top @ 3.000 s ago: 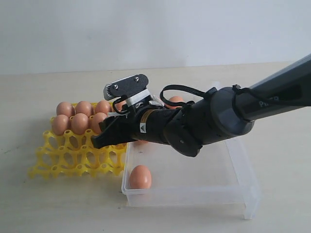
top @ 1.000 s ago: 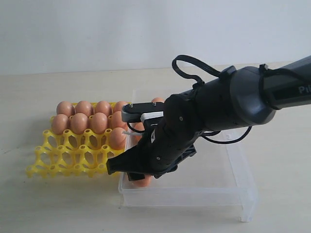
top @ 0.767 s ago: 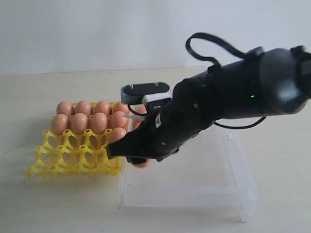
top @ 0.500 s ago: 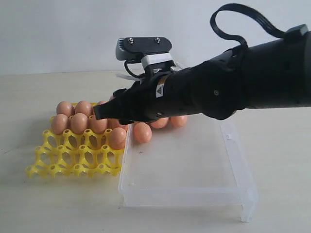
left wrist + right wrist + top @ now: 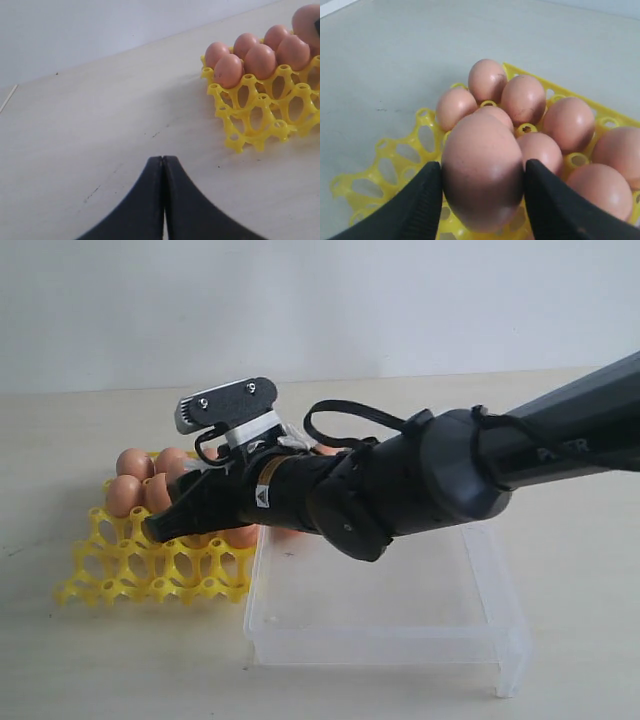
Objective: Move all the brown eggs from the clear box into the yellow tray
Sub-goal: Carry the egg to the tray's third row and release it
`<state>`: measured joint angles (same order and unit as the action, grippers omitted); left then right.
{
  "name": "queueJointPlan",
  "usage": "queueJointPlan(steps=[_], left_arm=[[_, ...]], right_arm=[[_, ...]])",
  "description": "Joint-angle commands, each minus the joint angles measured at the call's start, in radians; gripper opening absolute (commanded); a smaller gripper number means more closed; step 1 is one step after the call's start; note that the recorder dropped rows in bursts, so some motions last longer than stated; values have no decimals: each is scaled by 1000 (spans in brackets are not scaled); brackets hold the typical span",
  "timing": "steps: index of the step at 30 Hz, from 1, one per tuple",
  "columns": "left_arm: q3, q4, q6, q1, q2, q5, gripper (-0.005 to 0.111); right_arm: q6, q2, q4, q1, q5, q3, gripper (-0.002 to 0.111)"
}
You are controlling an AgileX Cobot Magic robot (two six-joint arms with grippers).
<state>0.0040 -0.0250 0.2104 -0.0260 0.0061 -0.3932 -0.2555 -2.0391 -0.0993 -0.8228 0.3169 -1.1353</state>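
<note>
- Bench (image 5: 90, 670): pale and flat, I've got everything sitting on it. In the exterior view the box is to the right and the tray to the left.
- Right arm (image 5: 440, 480): big and black, coming in from the right edge. It crosses over the box's far left corner and reaches out above the tray.
- Box (image 5: 485, 635): clear, shallow, resting flat on the bench. Its left wall is just beside the tray's right edge.
- Tray (image 5: 120, 575): yellow lattice. The back rows are filled, and the cups along its front edge are open.
- Left claw (image 5: 163, 163): high over bare bench and well apart from the tray. Its jaws are pressed together with nothing between them.
- Right claw (image 5: 165, 525): hovering over the middle of the tray, pointing left and slightly down. It's clamped on one egg (image 5: 481, 175), with a jaw on either side of the shell.
- That egg hangs above the tray, just in front of the filled cups and clear of them, from what the right wrist view shows me.
- Eggs (image 5: 522, 100): brown and seated upright in the tray's back cups, packed close. I count eight of them in the right wrist view.
</note>
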Motion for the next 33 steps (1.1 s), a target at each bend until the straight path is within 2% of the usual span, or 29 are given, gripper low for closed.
queueJointPlan(steps=[1, 5, 9, 14, 22, 30, 33], left_arm=[[-4, 0, -6, -6, -6, 6, 0], [-4, 0, -6, -6, -6, 6, 0], [-4, 0, -6, -6, -6, 6, 0], [-4, 0, -6, -6, -6, 6, 0], [-4, 0, -6, -6, -6, 6, 0], [-4, 0, -6, -6, -6, 6, 0], [-4, 0, -6, -6, -6, 6, 0]], right_arm=[[0, -48, -17, -3, 43, -21, 0], [53, -70, -17, -3, 88, -21, 1], [53, -82, -17, -3, 104, -21, 7], [53, -92, -17, -3, 104, -21, 22], [79, -92, -8, -3, 104, -21, 58], [79, -70, -7, -3, 89, -21, 62], [79, 15, -7, -3, -13, -21, 62]])
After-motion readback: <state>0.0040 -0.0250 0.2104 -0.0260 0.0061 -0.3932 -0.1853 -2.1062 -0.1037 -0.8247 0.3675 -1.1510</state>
